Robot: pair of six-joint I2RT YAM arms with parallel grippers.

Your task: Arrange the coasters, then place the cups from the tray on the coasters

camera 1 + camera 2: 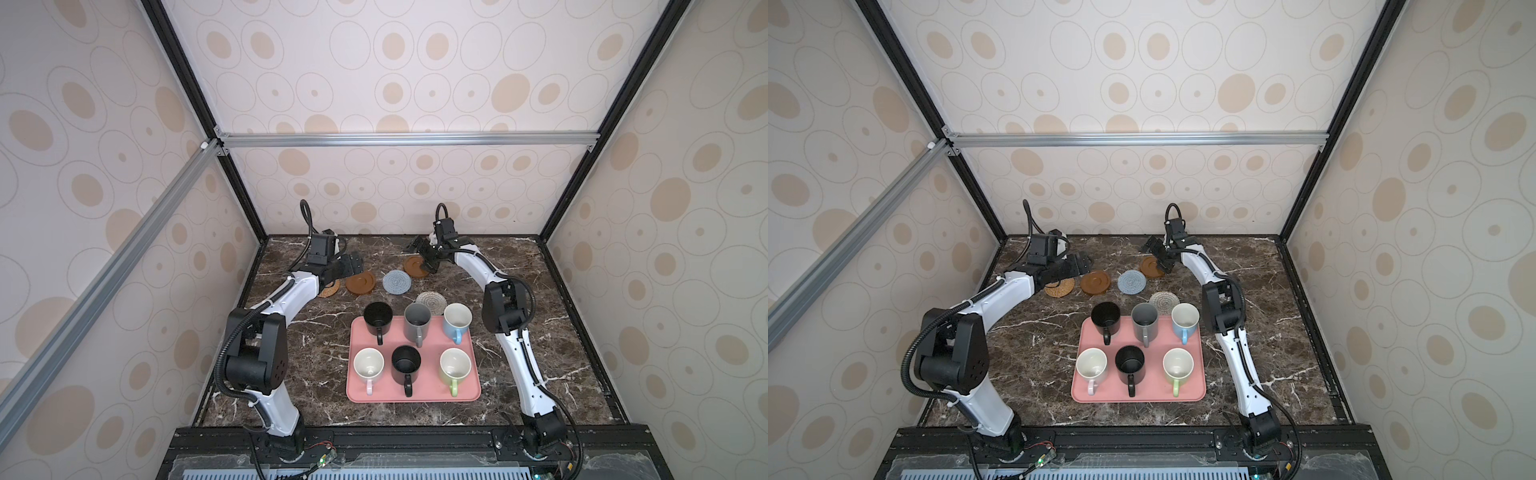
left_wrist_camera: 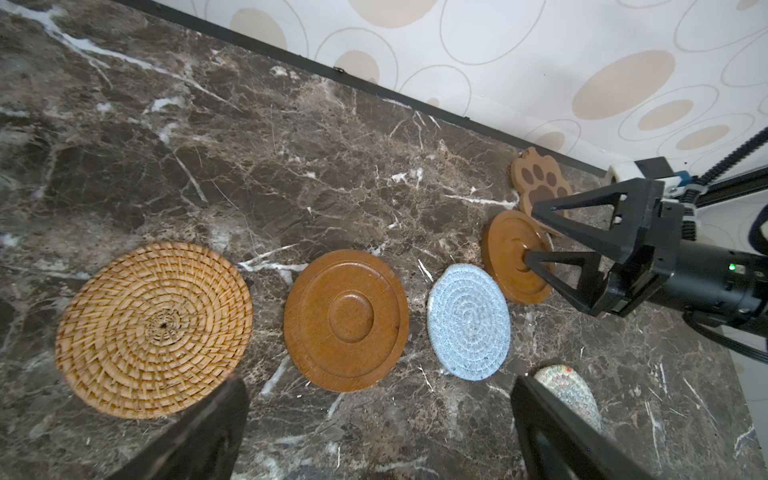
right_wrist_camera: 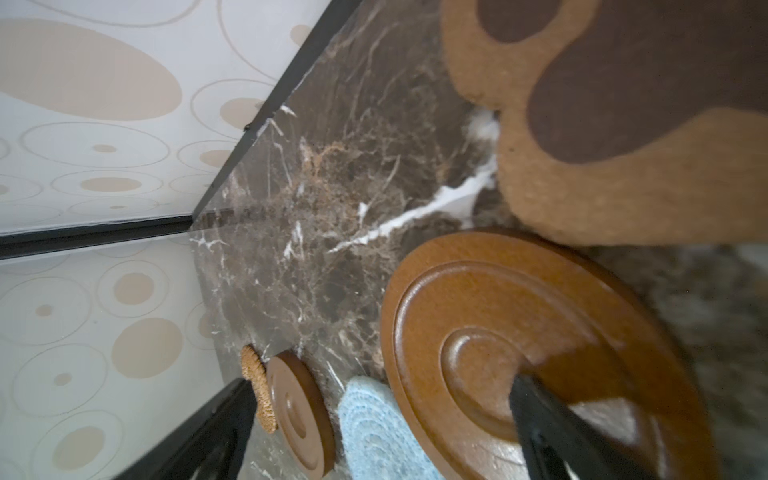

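Observation:
Several coasters lie in a row at the back: a rattan disc (image 2: 153, 330), a brown disc (image 2: 347, 320), a blue-grey knitted round (image 2: 468, 322), a second brown disc (image 2: 513, 257) and a paw-shaped one (image 2: 538, 183). A cream-grey knitted round (image 1: 432, 300) sits behind the grey cup (image 1: 417, 320). My left gripper (image 2: 378, 386) hovers open near the first brown disc, holding nothing. My right gripper (image 1: 422, 255) is open, and one fingertip (image 3: 528, 399) rests on the second brown disc (image 3: 498, 353). Several cups, among them a black cup (image 1: 378, 318), stand on the pink tray (image 1: 415, 395).
The back wall's black base strip (image 2: 374, 83) runs close behind the coaster row. The left arm's forearm (image 1: 291, 291) covers part of the rattan disc in both top views. Dark marble table (image 1: 316, 353) lies left and right of the tray.

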